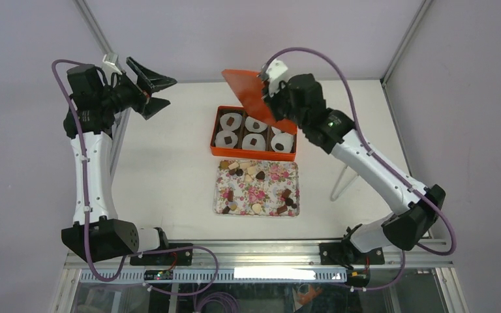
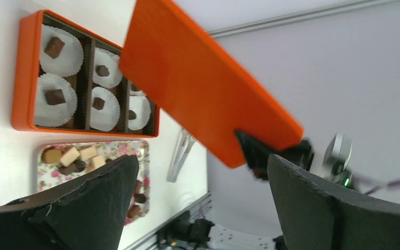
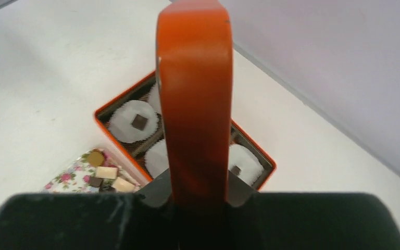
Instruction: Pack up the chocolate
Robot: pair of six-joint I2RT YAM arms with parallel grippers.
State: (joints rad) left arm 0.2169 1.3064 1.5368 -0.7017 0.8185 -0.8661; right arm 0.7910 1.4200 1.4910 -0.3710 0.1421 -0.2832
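An orange box (image 1: 251, 154) stands mid-table with white paper cups, and a small dark chocolate (image 2: 55, 96) sits in each cup I can see. More loose chocolate (image 1: 259, 175), dark and cream, lies on the flowered tray (image 1: 271, 195) in front of the box. My right gripper (image 1: 271, 98) is shut on one end of the orange lid (image 1: 248, 94) and holds it tilted in the air over the box's back edge. In the right wrist view the lid (image 3: 195, 104) stands edge-on between the jaws. My left gripper (image 1: 169, 91) hangs open and empty at the far left, away from the box.
A pair of pale metal tongs rests on the table to the right of the tray. An aluminium rail (image 1: 254, 251) runs along the near table edge between the arm bases. Grey walls close the back and sides.
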